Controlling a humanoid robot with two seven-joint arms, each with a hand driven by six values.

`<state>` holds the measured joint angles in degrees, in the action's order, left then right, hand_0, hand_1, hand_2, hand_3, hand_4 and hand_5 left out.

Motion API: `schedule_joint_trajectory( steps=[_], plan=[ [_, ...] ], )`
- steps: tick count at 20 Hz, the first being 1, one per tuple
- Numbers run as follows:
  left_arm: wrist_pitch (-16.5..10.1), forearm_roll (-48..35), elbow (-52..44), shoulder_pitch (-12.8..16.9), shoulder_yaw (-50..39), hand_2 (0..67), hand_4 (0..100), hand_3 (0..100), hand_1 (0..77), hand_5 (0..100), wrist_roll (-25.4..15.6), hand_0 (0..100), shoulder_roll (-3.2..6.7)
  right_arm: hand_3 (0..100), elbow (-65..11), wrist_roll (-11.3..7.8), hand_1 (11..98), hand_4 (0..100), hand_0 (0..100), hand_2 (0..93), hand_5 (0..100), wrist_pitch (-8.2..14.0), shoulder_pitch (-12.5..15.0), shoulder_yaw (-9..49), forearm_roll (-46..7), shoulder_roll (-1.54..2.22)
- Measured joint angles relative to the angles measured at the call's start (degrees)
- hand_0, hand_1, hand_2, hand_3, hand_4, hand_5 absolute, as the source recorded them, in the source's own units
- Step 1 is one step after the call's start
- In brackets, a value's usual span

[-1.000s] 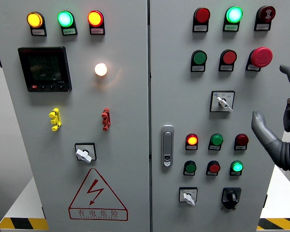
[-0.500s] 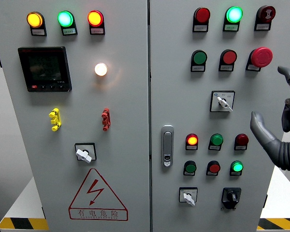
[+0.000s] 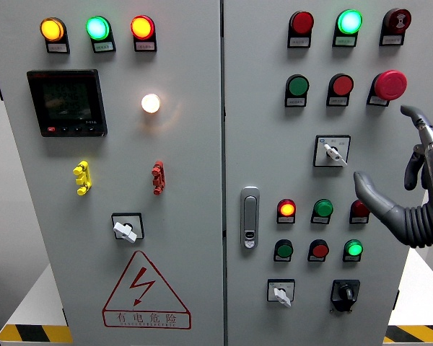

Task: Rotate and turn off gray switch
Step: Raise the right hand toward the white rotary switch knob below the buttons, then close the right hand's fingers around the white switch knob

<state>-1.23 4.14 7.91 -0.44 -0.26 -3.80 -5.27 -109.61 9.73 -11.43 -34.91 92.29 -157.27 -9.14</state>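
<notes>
The gray switch (image 3: 333, 152) sits upper right on the cabinet door (image 3: 274, 144), below the red mushroom button (image 3: 390, 84), and hasn't been touched. The right hand (image 3: 408, 184) hangs just right of it, fingers spread, empty. Looks like the approach step; next it needs to slide left and pinch the knob.

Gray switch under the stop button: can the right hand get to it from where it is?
Probably yes. The right hand hangs open just right of the gray switch, thumb pointing toward it. Only bare panel lies between them, nothing blocking.
</notes>
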Motion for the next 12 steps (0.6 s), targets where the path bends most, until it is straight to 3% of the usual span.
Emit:
schedule_joint_trajectory(
  steps=[3,8,12],
  plan=[
    [0.0,0.0,0.0,0.0,0.0,12.9,9,18,0.0,12,0.0,0,0.00,87,0.8,0.07,37.1,93,0,40.8,100,0.1,-0.4,0.0,0.1,0.06],
    [0.0,0.1,0.0,0.0,0.0,12.9,9,18,0.0,12,0.0,0,0.00,86,2.6,1.53,36.3,93,0,46.7,100,0.2,-1.4,0.0,0.4,0.12],
    [0.0,0.1,0.0,0.0,0.0,12.9,9,18,0.0,12,0.0,0,0.00,86,5.8,2.55,36.1,93,0,51.9,100,1.5,-3.7,-0.4,1.3,0.17]
  ],
)
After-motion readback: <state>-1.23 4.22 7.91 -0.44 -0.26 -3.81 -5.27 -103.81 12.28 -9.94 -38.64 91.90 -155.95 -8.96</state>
